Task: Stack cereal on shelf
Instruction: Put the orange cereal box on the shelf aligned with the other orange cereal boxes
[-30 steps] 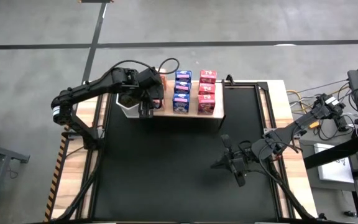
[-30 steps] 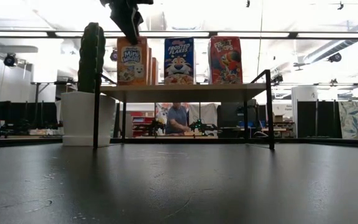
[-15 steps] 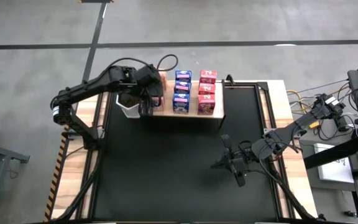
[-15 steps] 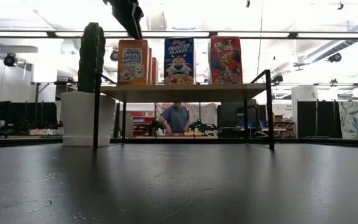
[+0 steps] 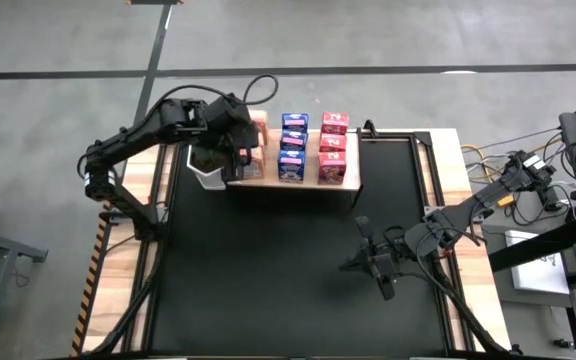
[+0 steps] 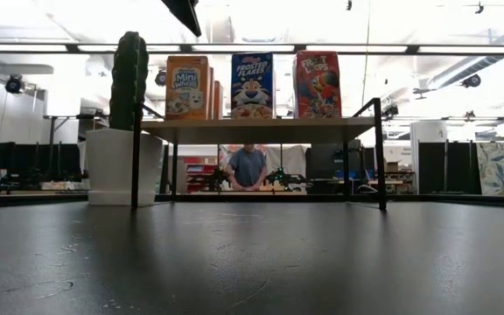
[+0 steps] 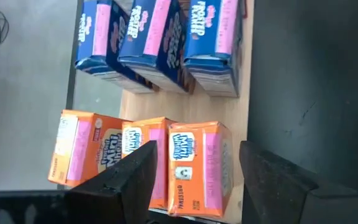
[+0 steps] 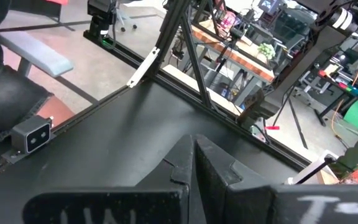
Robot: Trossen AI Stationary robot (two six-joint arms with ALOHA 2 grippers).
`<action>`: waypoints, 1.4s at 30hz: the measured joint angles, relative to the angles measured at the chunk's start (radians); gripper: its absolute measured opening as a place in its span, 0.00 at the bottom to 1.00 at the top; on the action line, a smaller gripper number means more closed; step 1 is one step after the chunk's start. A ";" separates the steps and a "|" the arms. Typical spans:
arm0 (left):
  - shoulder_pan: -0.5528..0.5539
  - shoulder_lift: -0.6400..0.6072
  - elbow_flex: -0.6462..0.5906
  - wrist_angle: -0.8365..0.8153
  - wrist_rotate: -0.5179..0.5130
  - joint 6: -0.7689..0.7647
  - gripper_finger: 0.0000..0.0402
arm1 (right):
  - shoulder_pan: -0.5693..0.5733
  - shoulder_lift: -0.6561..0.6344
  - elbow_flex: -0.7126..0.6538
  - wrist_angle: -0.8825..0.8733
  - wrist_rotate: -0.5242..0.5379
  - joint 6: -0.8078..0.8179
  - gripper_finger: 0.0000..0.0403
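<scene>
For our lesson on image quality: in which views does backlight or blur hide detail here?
Low view: bright ceiling light behind the shelf silhouettes the cactus and blows out the background. Left wrist view: the left gripper is dark and soft, while the orange cereal boxes read clearly. High view: evenly lit.

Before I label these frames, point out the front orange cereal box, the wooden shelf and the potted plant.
front orange cereal box [image 7: 194, 167], left wrist view, its printed top face.
wooden shelf [image 6: 261, 129], low view, front edge.
potted plant [image 6: 129, 79], low view, green stem.
</scene>
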 joint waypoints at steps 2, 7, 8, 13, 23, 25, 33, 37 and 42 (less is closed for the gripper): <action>-0.007 -0.006 -0.002 0.001 0.000 -0.001 0.50 | 0.000 0.000 0.000 -0.005 0.000 0.001 0.02; -0.008 -0.021 -0.061 0.002 -0.001 -0.005 0.33 | 0.000 0.000 0.000 -0.018 0.000 0.004 0.02; -0.008 -0.023 -0.075 0.004 -0.001 -0.006 0.28 | 0.000 0.000 0.000 -0.019 0.000 0.004 0.02; -0.008 -0.029 -0.135 0.055 -0.054 -0.008 0.07 | 0.000 0.000 0.000 -0.019 0.000 0.004 0.02; -0.008 -0.030 -0.197 0.100 -0.107 -0.009 0.02 | 0.000 0.000 0.000 -0.020 0.000 0.004 0.02; -0.007 -0.030 -0.205 0.104 -0.107 -0.012 0.01 | 0.000 0.000 0.000 -0.020 0.000 0.004 0.02; -0.012 -0.031 -0.199 0.103 -0.062 -0.019 0.00 | 0.000 0.000 0.000 -0.020 0.000 0.003 0.02; -0.012 -0.031 -0.199 0.102 -0.051 -0.030 0.00 | 0.000 0.000 0.000 -0.020 0.000 0.003 0.02; -0.011 -0.039 -0.198 0.104 -0.053 -0.030 0.00 | 0.000 0.000 0.000 -0.020 0.000 0.003 0.02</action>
